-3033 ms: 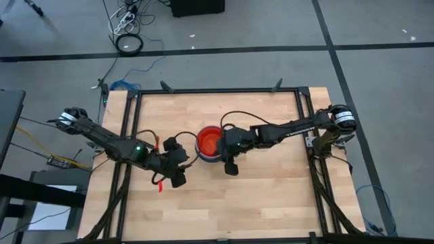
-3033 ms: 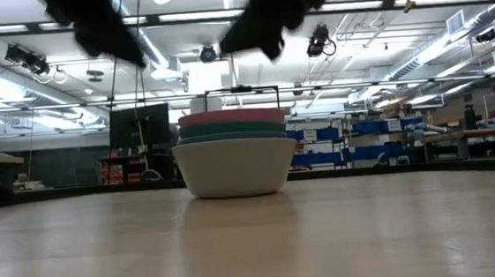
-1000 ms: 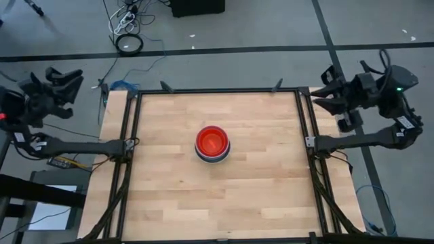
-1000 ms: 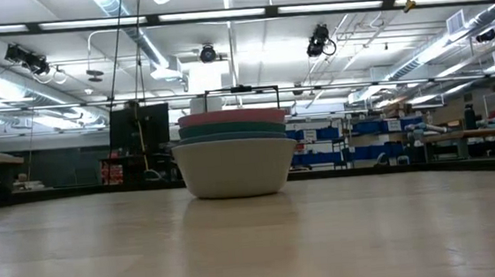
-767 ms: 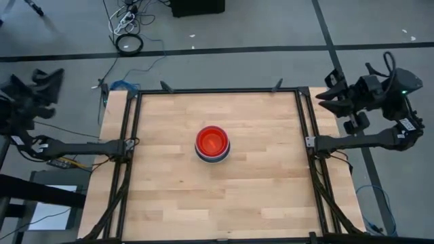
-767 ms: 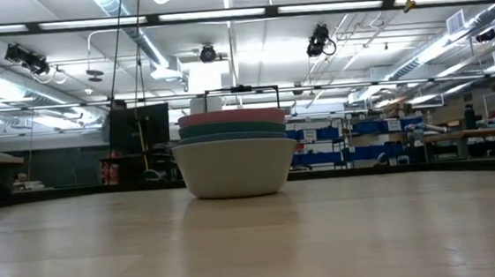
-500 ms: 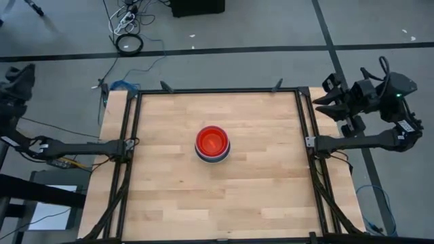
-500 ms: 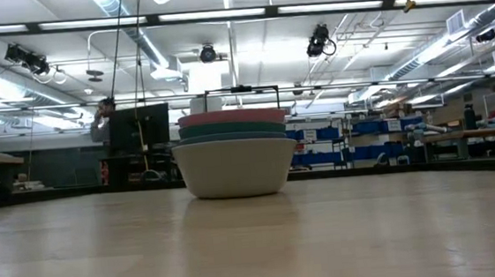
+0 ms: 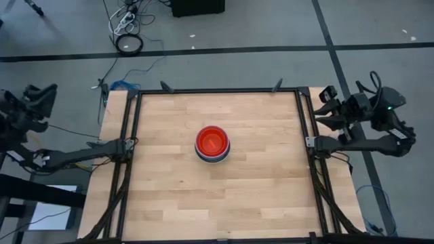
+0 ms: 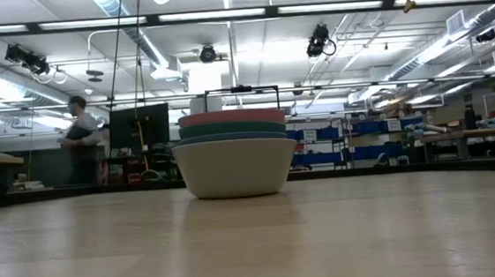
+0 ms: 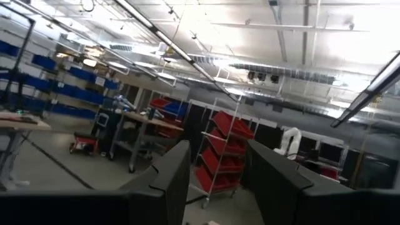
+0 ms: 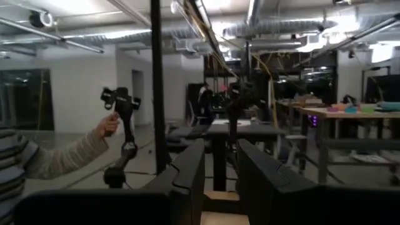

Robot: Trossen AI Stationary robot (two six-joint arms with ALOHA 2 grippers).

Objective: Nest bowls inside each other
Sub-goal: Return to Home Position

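From above, the nested bowls (image 9: 213, 144) are sitting at the centre of the table (image 9: 271, 190), orange-red showing innermost. The left gripper (image 9: 37, 107) is hanging beyond the table's left edge, the right gripper (image 9: 328, 107) just beyond its right. At table height, the pale grey-white bowl (image 10: 236, 168) is carrying the stack, with a person (image 10: 80, 143) far behind. In the wrist views, the left fingers (image 11: 172, 181) and right fingers (image 12: 190, 172) are standing apart, gripping nothing.

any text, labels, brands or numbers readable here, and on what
No text reads in any view.
The stack of bowls: plain, no print or label.
The table: bare wood, no marks.
The left gripper and right gripper, off the table's sides: no markings visible.
The red bins in the room: labels, if any, too small to read.
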